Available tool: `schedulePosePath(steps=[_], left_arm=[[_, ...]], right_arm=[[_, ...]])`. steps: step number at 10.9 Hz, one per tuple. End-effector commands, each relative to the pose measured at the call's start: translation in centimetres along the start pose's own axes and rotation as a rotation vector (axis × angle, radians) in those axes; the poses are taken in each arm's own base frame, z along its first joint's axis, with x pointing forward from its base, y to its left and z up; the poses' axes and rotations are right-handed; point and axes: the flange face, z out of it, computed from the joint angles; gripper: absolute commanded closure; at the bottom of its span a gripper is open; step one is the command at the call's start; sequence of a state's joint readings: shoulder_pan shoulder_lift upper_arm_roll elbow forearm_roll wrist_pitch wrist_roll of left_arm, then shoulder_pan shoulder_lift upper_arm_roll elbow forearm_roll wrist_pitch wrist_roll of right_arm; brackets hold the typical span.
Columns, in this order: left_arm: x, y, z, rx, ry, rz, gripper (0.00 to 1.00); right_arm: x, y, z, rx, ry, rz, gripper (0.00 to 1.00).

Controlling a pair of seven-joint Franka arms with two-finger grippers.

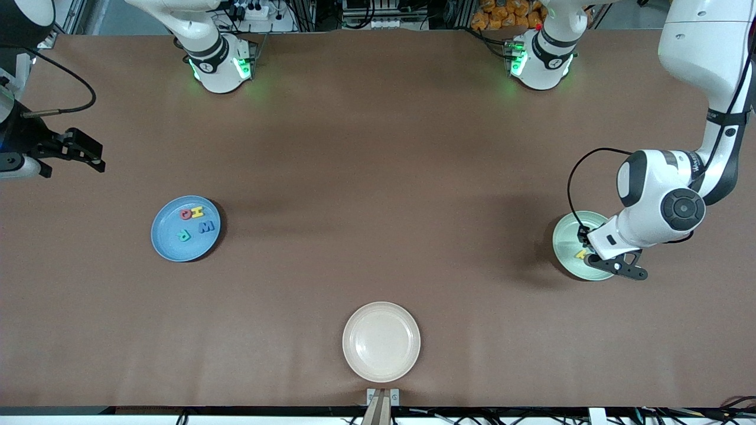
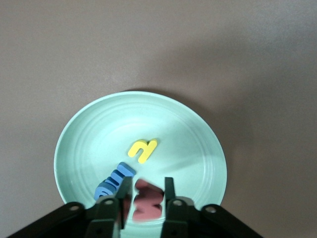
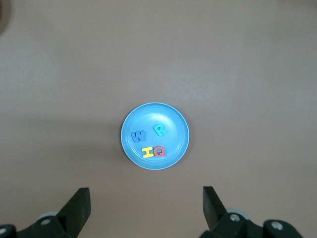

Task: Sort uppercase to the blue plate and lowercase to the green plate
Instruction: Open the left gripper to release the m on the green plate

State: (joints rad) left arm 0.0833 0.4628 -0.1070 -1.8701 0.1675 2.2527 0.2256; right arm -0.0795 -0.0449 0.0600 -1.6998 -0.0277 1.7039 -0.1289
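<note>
**Capitals on blue, lowercase on green, left gripper low over the green plate**

Clock hours are read on the front view, with twelve at the robots' bases. The brown table (image 1: 378, 147) fills the scene; the left arm (image 1: 661, 206) bends down over its three o'clock end, and the right arm (image 1: 12, 159) waits at the nine-to-ten o'clock edge.

Three plates lie well apart: the cream plate (image 1: 354, 354) at six o'clock; the blue plate (image 1: 165, 242) at nine; the green plate (image 1: 567, 236) at three, partly covered by the left arm.

The right gripper (image 1: 88, 156) hangs over bare table at about ten o'clock, its jaws spread wide and holding nothing; from its wrist it looks down on the blue plate (image 3: 178, 119).

The left gripper (image 2: 145, 181) is low over the green plate (image 2: 89, 129); its jaws stand narrowly apart, the red lowercase letter (image 2: 147, 201) lies between the tips, and a sliver of plate shows beside it, so it looks loose rather than pinched.

On the blue plate lie all four capitals, flat and apart:
- the red capital (image 1: 186, 213) at twelve o'clock;
- the yellow capital (image 1: 198, 211) just beside it at one;
- the blue capital (image 1: 206, 226) at three;
- the teal capital (image 1: 184, 235) near the middle, toward six.

On the green plate, besides the red one, lie the yellow lowercase letter (image 2: 142, 149) near the middle and the two blue lowercase letters (image 2: 115, 182) touching each other, just beside the left gripper; in the front view only the yellow one (image 1: 581, 254) shows.
</note>
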Motion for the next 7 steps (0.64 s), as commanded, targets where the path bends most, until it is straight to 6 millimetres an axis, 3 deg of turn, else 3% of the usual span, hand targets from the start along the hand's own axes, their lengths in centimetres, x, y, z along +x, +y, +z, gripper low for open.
schedulePosePath(steps=[1,6,7], left_arm=[[0.0,-0.4,-2.4,-0.009,-0.004,-0.002,0.00],[1.3,-1.8,-12.7,0.028,0.060,-0.020,0.00],[0.7,-1.8,-14.5,0.028,0.046,-0.028,0.00]], right_arm=[[-0.6,0.5,-0.6,-0.012,0.023,0.024,0.00],[-0.3,1.1,-0.8,-0.012,0.026,0.032,0.00],[-0.3,1.1,-0.8,-0.012,0.027,0.032,0.00]])
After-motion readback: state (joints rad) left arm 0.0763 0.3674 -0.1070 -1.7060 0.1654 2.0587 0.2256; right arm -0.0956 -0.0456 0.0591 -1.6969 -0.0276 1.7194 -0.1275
